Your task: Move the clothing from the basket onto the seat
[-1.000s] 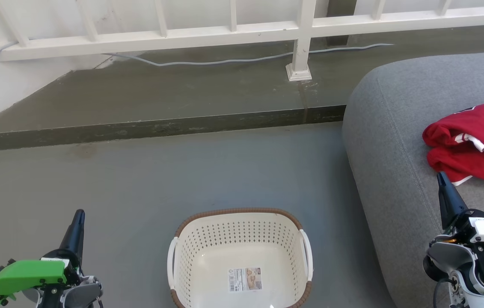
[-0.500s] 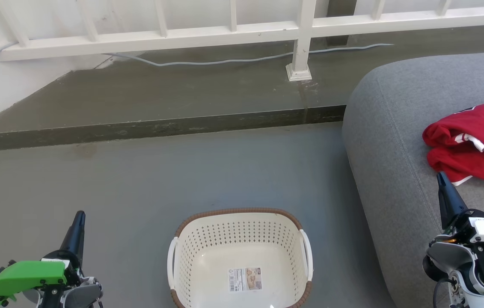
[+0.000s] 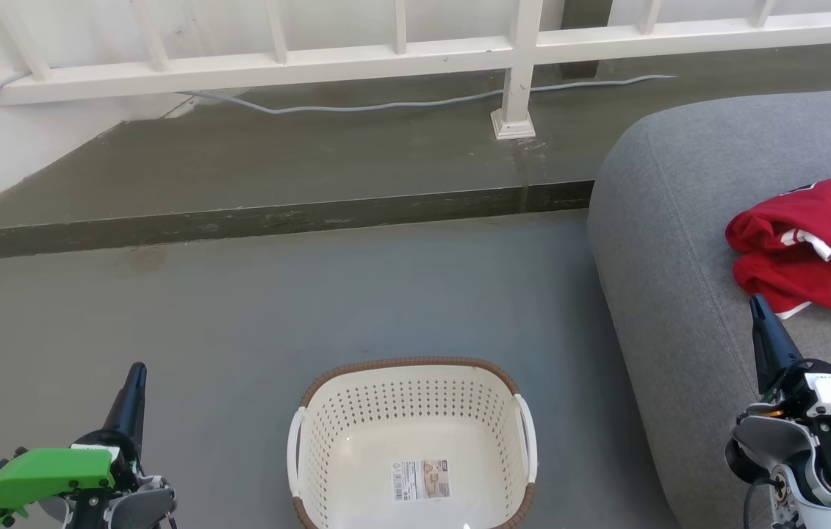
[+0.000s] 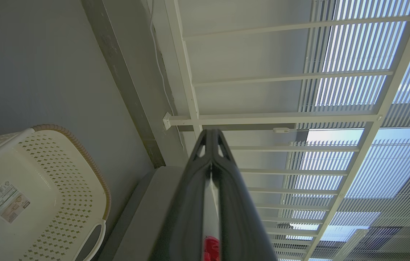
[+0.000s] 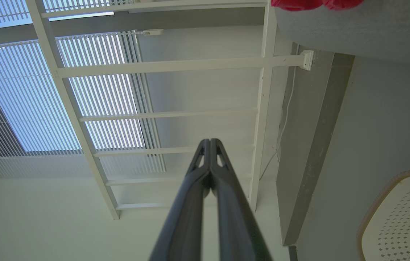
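Crumpled red white-trimmed fabric clothing (image 3: 812, 250) lies on the grey upholstered seat (image 3: 672, 242) at right, long axis left-right; cream perforated plastic basket (image 3: 415, 411) bottom centre; left hand (image 3: 137, 369) and right hand (image 3: 755, 301) clenched, empty.

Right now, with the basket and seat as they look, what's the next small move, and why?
Probably just stop and call it done. The basket has a bare bottom with a label, the red clothing lies bunched on the grey seat, and the left pincer and right pincer are both shut, holding nothing.
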### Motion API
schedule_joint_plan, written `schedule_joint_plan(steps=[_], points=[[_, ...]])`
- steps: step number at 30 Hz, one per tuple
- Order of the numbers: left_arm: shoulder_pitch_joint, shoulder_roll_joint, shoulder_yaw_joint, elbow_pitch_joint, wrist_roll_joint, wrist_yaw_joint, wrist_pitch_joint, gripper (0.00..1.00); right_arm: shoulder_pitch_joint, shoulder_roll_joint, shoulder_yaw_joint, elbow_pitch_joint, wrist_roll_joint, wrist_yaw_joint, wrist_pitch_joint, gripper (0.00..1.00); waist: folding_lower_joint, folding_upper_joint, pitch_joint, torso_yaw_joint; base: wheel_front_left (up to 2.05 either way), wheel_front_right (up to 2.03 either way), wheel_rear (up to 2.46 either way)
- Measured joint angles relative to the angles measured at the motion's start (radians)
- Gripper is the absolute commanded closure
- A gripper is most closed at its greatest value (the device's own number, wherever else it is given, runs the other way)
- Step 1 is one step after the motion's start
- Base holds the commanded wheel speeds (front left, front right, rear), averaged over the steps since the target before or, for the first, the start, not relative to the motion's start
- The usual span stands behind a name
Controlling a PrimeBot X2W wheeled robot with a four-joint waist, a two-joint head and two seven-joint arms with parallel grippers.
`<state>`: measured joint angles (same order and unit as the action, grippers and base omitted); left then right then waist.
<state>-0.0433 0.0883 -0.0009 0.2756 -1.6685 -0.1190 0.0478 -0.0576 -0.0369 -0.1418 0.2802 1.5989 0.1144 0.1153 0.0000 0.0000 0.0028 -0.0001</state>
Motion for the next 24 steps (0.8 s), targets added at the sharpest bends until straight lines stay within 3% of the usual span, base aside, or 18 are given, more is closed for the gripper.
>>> schedule_joint_plan(steps=[24], points=[[-0.002, -0.002, 0.001, 0.002, 0.000, -0.001, 0.002, 1.00, 0.000, 0.000, 0.001, 0.000, 0.000, 0.000, 0.000, 1.00, 0.0000, 0.0000, 0.000, 0.000, 0.00, 0.00, 0.00]])
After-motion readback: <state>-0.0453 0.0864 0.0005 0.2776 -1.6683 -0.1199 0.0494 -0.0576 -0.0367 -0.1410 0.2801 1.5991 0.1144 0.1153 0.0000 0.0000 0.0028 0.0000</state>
